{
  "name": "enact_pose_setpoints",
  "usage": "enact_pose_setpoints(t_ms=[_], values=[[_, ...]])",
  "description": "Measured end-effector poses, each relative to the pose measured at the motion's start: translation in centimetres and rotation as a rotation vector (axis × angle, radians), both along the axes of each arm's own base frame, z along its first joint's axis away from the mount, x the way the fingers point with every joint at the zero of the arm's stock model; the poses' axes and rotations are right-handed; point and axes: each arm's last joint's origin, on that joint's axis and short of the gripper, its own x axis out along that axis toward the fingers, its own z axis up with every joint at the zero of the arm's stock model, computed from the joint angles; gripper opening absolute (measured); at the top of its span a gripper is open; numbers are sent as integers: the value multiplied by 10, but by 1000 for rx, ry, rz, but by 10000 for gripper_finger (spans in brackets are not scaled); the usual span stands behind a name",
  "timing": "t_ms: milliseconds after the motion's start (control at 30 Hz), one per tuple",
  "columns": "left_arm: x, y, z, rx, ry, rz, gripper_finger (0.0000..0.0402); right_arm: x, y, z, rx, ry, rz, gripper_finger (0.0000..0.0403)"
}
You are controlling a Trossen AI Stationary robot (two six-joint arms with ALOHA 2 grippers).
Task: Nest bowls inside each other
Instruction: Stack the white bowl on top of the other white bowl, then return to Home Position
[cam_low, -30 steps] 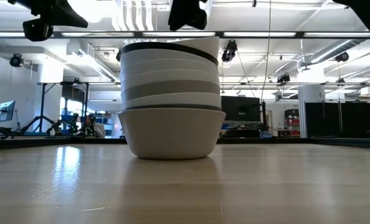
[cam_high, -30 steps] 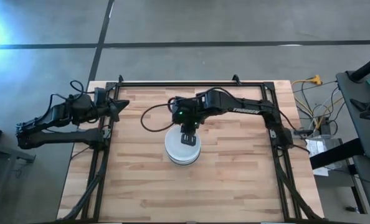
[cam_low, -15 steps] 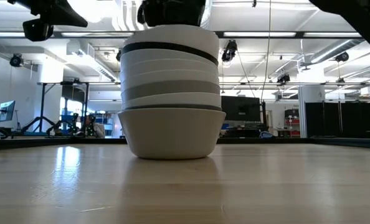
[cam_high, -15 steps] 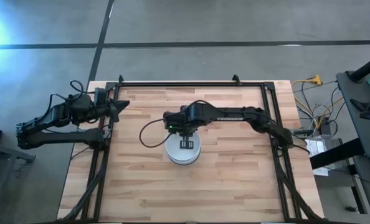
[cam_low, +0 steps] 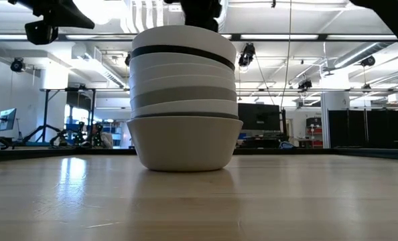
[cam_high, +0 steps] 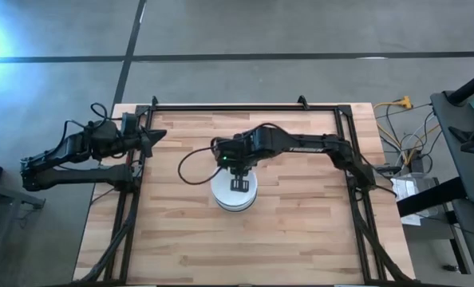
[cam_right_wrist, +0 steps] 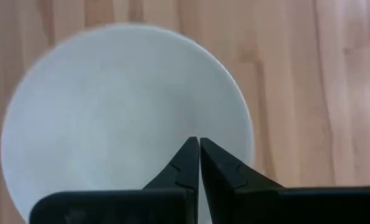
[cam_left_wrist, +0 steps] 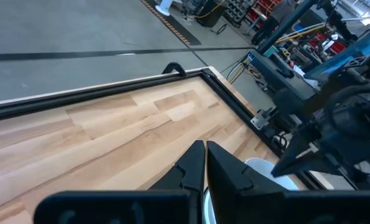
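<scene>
Mid-table on the wooden table [cam_high: 301, 231], the bowls [cam_low: 183, 100] sit nested in 1 stack, white bowl on top. Right gripper [cam_high: 238, 184] hangs just above the stack's top, fingers closed, holding nothing. Left gripper [cam_high: 159, 132] waits at the table's left edge, fingers closed, empty.

You have the bowls [cam_low: 184, 100] nested in one stack near the middle of the table [cam_high: 301, 231]. The right gripper [cam_high: 238, 185] sits directly above that stack; the left gripper [cam_high: 159, 132] waits at the table's left edge.
</scene>
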Motion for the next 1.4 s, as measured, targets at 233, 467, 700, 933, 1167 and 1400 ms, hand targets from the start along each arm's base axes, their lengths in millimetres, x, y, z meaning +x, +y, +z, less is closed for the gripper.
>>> enact_pose_setpoints(t_ms=[233, 467, 700, 933, 1167, 1400], values=[[2, 0, -3, -3, 14, 0, 0, 17, 6, -14, 77, -51, 26, 8], [0, 0, -3, 0, 5, 0, 0, 27, 18, -35, 102, -12, 44, 8], [-9, -2, 0, 7, -32, -1, 0, 35, 22, -55, 110, 26, 43, 8], [-19, -4, 3, 17, -79, -1, 0, 35, 22, -57, 121, 35, 11, 8], [-24, -5, 4, 22, -102, 0, 0, 11, 20, 0, 146, -89, -42, 8], [-24, -5, 7, 27, -136, -9, 0, -43, 13, 84, 28, -332, -119, 8]])
